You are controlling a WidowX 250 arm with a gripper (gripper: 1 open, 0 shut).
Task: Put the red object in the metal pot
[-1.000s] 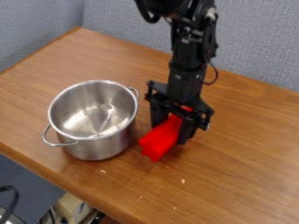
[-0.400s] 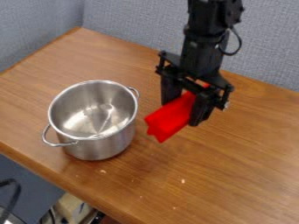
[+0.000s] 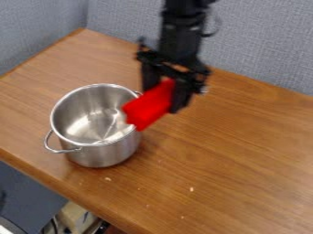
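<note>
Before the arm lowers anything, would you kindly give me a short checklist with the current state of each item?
1. End effector shut on the bright red rectangular block: ok.
2. Block lifted clear of the wooden table: ok.
3. Block fully above the shiny round metal pot: not ok, it hangs at the right rim.
4. Pot upright and empty: ok.
5. Block level in the grip: not ok, tilted.

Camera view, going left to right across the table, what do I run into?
Metal pot → red object, its lower end over the pot's right rim → gripper holding its upper end → bare wooden table.
</note>
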